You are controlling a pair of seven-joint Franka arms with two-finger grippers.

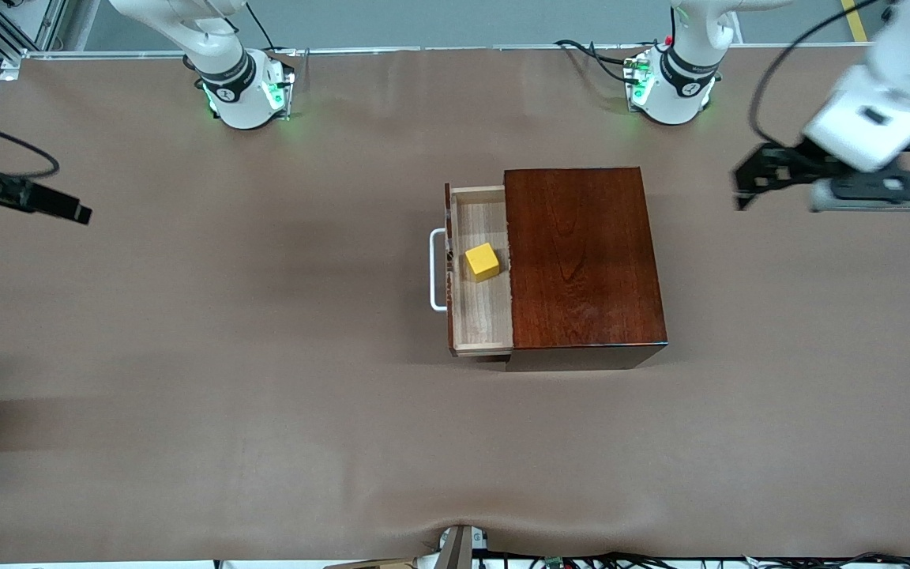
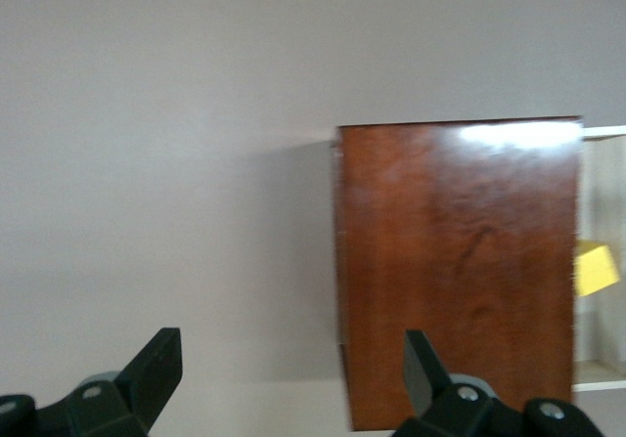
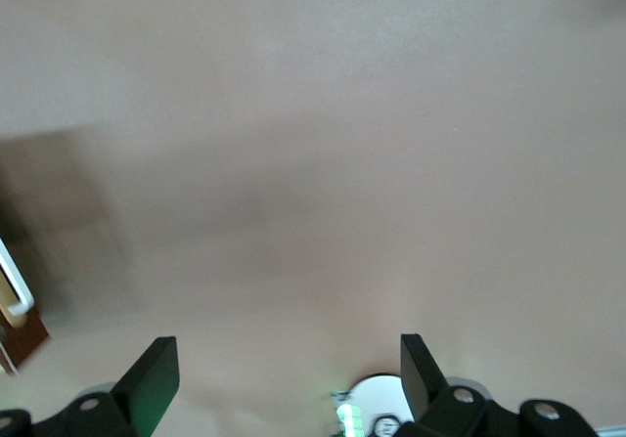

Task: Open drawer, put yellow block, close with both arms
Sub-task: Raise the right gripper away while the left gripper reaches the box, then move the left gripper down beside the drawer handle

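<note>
While the drawer (image 1: 480, 273) stands pulled out of the box (image 1: 581, 265) toward the right arm's end of the table (image 1: 186, 356), the block (image 1: 482, 261) lies inside it — on the pale tray floor, near the middle of the exposed strip and close to the box's opening. The white handle (image 1: 437, 269) juts from the drawer's dark front, pointing toward the right arm's end.

The left gripper (image 1: 747, 183) hangs in the air over the tabletop near the left arm's edge, well apart from the box; its fingers (image 2: 156, 364) are spread wide with nothing between them. In the left wrist view the box stands right of centre past the fingertips, and the block (image 2: 595, 267) shows at the picture's edge, in the drawer (image 2: 604, 261), with the whole box between it and this gripper.

The right gripper (image 3: 289, 373) — also spread wide and empty — is over bare tabletop toward the right arm's edge, and shows only as a dark shape (image 1: 5, 190) at the front view's margin. Its wrist view catches just a bit of the handle (image 3: 15, 285) at the edge; the block is not visible there. Both grippers are well clear of the drawer and block, one toward each end of the table.
</note>
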